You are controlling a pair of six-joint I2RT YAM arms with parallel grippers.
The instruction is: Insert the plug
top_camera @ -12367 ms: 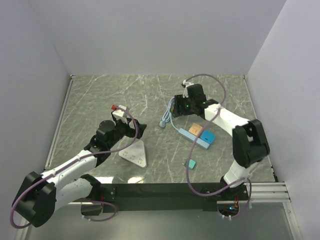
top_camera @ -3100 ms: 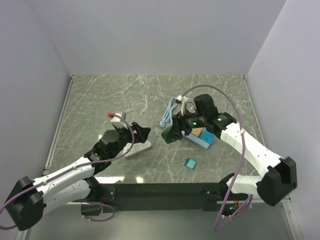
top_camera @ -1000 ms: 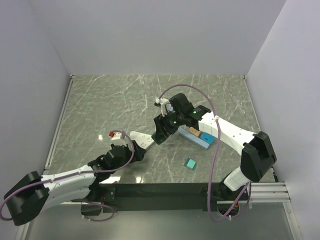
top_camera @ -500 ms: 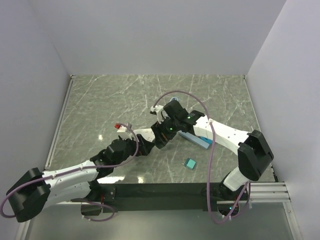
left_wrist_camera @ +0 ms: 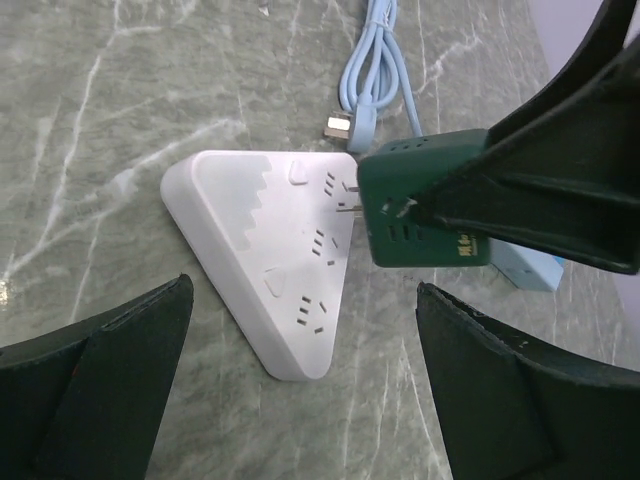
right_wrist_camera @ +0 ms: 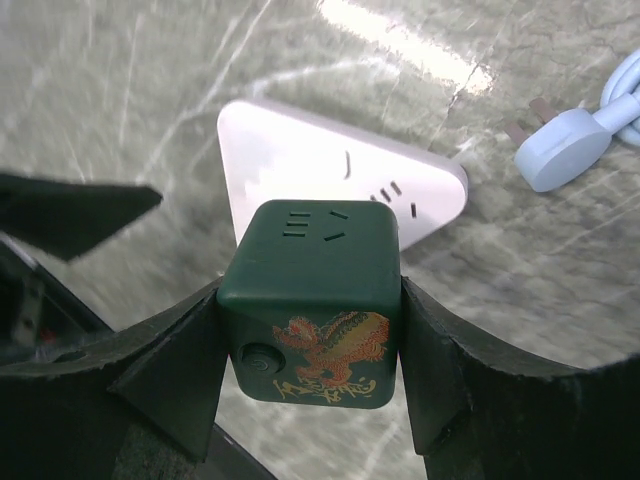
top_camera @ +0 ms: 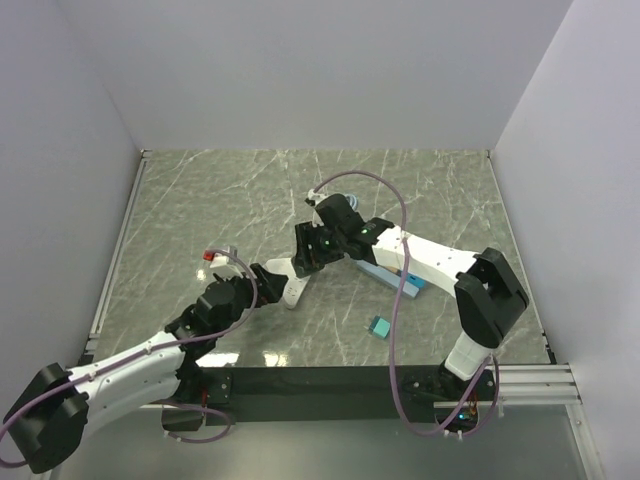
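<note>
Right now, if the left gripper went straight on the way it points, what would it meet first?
Probably the white triangular power strip, centred ahead of its open jaws. The dark green cube plug hangs to one side, seemingly higher; depth is unclear.

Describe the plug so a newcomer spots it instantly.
At the middle of the marble table, find the white triangular power strip. Right by it, clamped in the right gripper, is the plug: a dark green cube with a dragon print, unlike the loose teal cube nearby.

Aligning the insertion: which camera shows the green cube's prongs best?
Left wrist: side-on, the green cube shows its prongs at the white power strip. Right wrist sees only its back face; top external: hidden by the right hand.
</note>
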